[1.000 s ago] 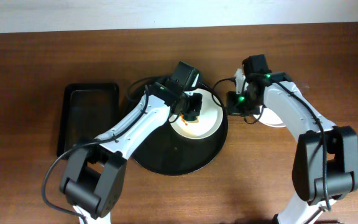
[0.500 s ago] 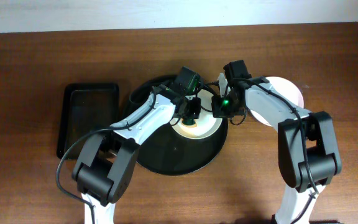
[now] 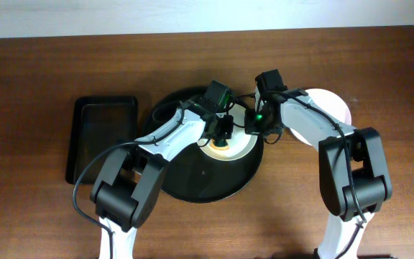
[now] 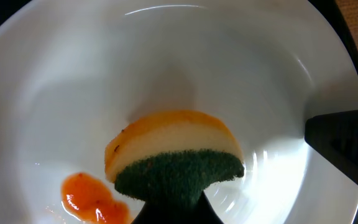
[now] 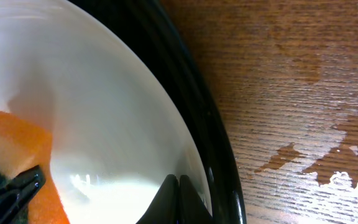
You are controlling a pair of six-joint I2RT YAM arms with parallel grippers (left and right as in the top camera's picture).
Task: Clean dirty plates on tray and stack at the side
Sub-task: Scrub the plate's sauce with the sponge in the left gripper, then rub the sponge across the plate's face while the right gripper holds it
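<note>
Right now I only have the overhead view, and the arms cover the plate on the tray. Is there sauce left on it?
Observer: Yes. The left wrist view shows an orange sauce smear on the plate, just beside the sponge.
Operator: Is the sponge actually held?
Observer: The left gripper is shut on the sponge, green scouring side nearest its fingers.
Operator: And the right side?
Observer: The right gripper is shut, its tips at the plate's edge beside the tray rim; whether it pinches the plate I cannot tell.
</note>
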